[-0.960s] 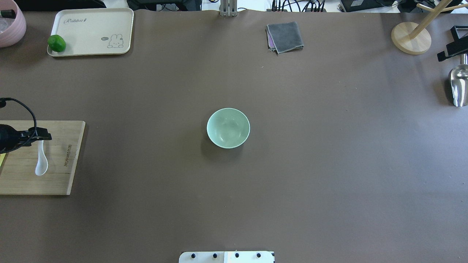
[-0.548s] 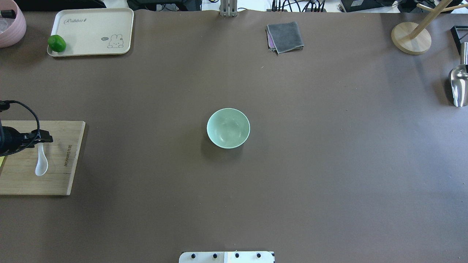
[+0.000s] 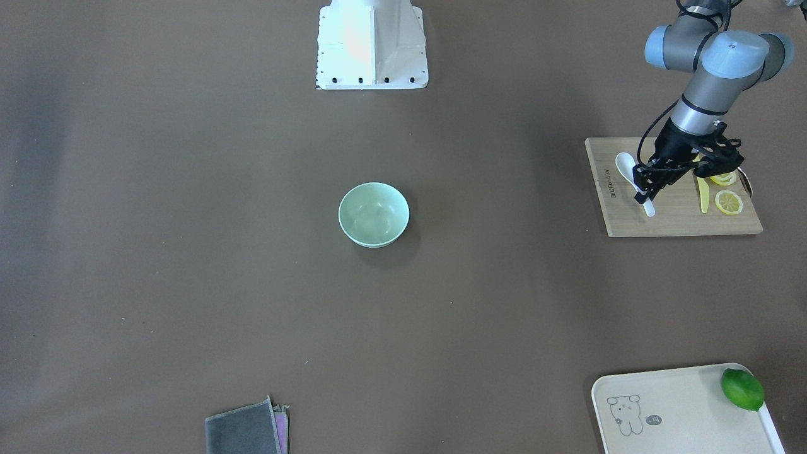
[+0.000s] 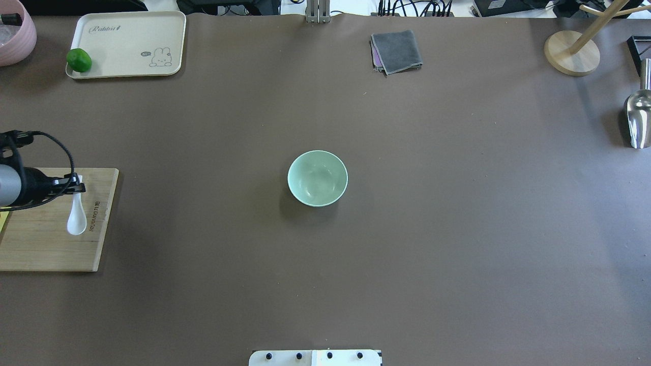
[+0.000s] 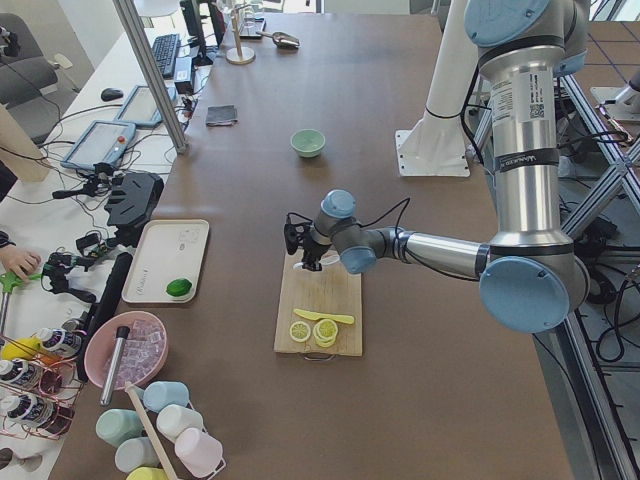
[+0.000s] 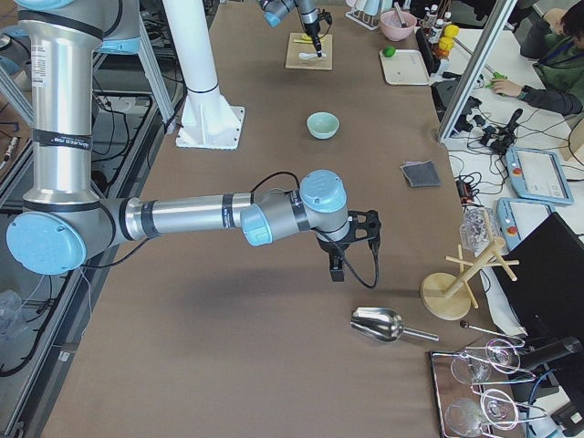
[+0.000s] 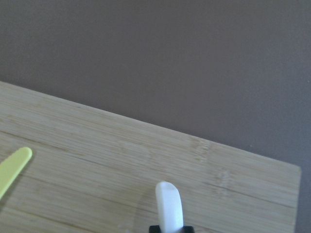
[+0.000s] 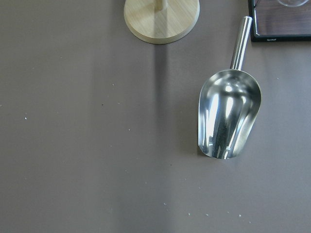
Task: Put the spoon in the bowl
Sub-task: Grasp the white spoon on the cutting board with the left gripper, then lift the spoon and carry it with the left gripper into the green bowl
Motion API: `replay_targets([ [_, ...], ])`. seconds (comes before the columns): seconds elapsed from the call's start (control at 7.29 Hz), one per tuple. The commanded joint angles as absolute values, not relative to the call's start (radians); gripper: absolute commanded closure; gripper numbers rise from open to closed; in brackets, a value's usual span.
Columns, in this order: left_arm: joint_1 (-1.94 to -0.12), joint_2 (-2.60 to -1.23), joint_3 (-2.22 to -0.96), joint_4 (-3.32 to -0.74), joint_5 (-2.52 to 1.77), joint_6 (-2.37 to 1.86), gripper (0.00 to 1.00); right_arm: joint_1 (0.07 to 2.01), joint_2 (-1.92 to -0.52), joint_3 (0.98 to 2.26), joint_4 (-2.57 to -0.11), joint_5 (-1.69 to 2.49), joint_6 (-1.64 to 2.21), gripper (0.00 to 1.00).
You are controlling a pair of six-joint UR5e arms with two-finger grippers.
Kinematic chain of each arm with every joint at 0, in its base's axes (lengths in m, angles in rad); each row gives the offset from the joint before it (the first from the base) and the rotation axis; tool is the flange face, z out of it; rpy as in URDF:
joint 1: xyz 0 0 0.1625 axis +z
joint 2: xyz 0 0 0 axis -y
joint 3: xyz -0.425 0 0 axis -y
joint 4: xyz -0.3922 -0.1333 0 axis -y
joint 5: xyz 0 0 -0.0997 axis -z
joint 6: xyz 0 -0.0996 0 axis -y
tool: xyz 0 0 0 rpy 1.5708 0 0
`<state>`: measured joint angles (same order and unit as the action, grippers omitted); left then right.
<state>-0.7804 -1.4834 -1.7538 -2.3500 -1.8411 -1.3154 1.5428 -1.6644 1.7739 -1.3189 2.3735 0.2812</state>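
The white spoon (image 4: pixel 76 222) hangs by its handle from my left gripper (image 4: pixel 77 186), which is shut on it, over the right part of the wooden cutting board (image 4: pixel 35 244) at the table's left edge. In the front view the spoon's scoop (image 3: pixel 624 166) points toward the robot's base and the gripper (image 3: pixel 648 184) clamps the handle. The left wrist view shows the handle's tip (image 7: pixel 168 204) over the board. The mint-green bowl (image 4: pixel 318 178) stands empty at the table's middle, far to the right of the spoon. My right gripper (image 6: pixel 338 256) shows only in the exterior right view; it is open and empty.
A yellow plastic knife (image 3: pixel 702 194) and lemon slices (image 3: pixel 729 202) lie on the board. A cream tray (image 4: pixel 137 35) with a lime (image 4: pixel 79 60) is at the back left. A grey cloth (image 4: pixel 396 51), a wooden stand (image 4: pixel 572 53) and a metal scoop (image 4: pixel 638 119) are at the back and right.
My left gripper has moved right with the spoon, which has shifted toward the board's right edge. The right arm's black part has left the overhead view's right edge.
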Motion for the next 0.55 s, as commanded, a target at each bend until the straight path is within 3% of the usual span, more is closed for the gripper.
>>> replay_targets([
  [0.0, -0.781, -1.753, -1.807, -2.051, -1.839, -1.374, 1.0, 1.554, -1.701, 1.769, -1.303, 2.381, 0.258, 0.0],
  [0.41, -0.637, -2.061, -1.729, -1.941, -1.734, -1.606, 1.0, 1.554, -1.717, 1.741, -1.266, 2.381, 0.261, 0.0],
])
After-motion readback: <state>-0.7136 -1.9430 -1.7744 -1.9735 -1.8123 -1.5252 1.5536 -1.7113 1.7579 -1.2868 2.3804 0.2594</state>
